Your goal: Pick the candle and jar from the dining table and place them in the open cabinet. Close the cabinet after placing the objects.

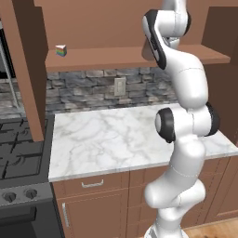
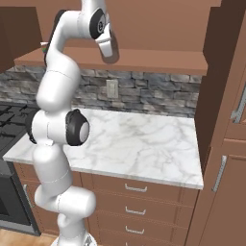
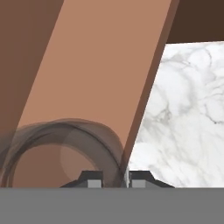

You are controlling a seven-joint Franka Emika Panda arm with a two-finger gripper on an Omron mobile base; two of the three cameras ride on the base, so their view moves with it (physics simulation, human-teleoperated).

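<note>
Pincer point(image 3: 112, 179) pinches jar point(image 3: 61, 153) rim, jar body cropped.

Even, flat rendered light in both base views, bright without glare; the marble counter point(image 1: 116, 139) reads cleanly, its veins sharp; the arm point(image 1: 186, 116) carries soft shading on its underside (no hard cast shadow under it); the shelf point(image 1: 130, 58) darkens the wall just below; in the hand view the jar point(image 3: 65, 148) is a smoky, translucent blur, edges indistinct; upper right corner dim.
</note>
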